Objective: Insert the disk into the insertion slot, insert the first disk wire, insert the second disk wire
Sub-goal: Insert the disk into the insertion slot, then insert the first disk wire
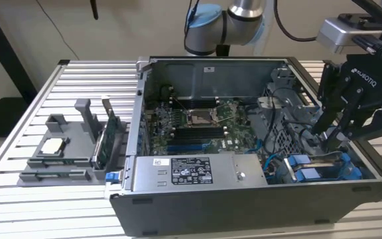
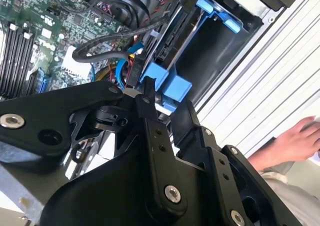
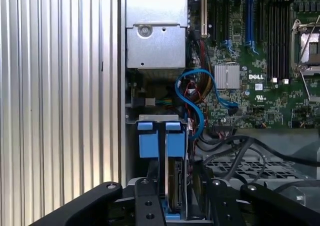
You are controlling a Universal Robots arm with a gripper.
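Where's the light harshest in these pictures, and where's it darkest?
In the second wrist view the ribbed table glares near white, while the gripper looms as a black mass. In the first wrist view the table shows bright streaks. The exterior view is evenly lit, with shade inside the computer case.

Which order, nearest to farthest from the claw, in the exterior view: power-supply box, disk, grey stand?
1. The disk, in its blue carrier, directly below the claw, towards the exterior view's right.
2. The power-supply box, along the near wall of the case, mid-picture.
3. The grey stand, outside the case, on the exterior view's left.
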